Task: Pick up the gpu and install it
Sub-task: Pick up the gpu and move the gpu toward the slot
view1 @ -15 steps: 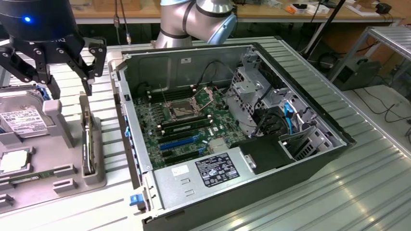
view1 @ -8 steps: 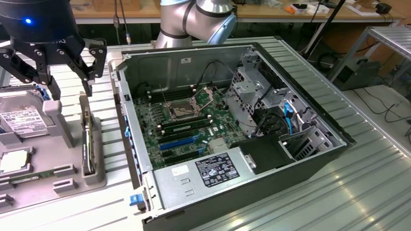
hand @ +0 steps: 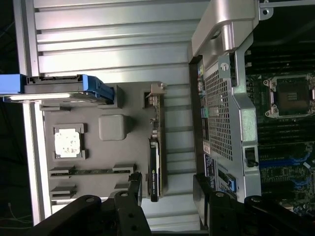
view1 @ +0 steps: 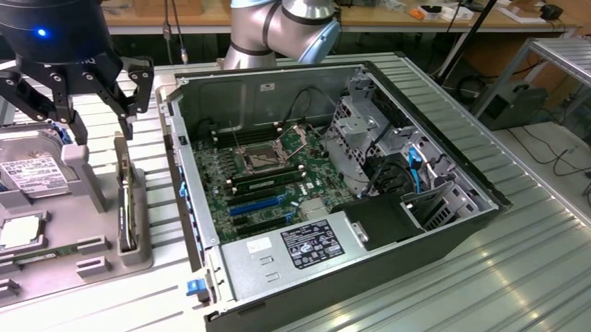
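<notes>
Hovering over the gpu (view1: 126, 200) (hand: 155, 157), the end effector (view1: 104, 128) (hand: 167, 191) has its fingers (hand: 136, 186) apart; the gpu stands on edge in a grey holder (hand: 113, 127).

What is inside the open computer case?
The case holds a green motherboard with a processor socket and blue slots, a metal drive cage, blue cables and a black box. The cage and box cover the board beneath them.
</notes>
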Action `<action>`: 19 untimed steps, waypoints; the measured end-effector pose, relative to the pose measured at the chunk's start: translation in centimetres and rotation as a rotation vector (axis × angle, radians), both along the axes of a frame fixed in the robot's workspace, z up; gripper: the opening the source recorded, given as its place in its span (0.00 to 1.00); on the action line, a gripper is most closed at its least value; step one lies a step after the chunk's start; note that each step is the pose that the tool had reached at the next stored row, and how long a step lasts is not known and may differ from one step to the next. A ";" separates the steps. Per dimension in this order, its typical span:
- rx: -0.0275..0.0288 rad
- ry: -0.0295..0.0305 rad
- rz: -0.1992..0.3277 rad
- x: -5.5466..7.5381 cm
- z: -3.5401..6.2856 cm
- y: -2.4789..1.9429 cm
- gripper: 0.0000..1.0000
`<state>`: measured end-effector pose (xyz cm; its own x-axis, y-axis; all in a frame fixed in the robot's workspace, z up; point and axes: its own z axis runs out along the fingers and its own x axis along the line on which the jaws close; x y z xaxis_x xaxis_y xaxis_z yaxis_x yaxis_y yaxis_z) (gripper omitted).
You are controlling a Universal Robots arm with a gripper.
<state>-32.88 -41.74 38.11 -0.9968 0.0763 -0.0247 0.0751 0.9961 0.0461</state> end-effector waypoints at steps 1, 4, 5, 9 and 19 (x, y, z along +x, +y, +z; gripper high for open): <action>0.0000 0.0000 0.000 0.0 -0.03 0.00 0.54; 0.0000 0.0000 0.000 0.0 -0.08 0.00 0.54; 0.0000 -0.0001 0.000 0.0 -0.10 0.00 0.54; 0.0000 -0.0001 0.000 0.0 -0.21 0.00 0.54; 0.0000 0.0000 0.000 0.0 -0.29 0.00 0.54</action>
<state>-32.88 -41.74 37.82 -0.9968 0.0762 -0.0248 0.0750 0.9961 0.0461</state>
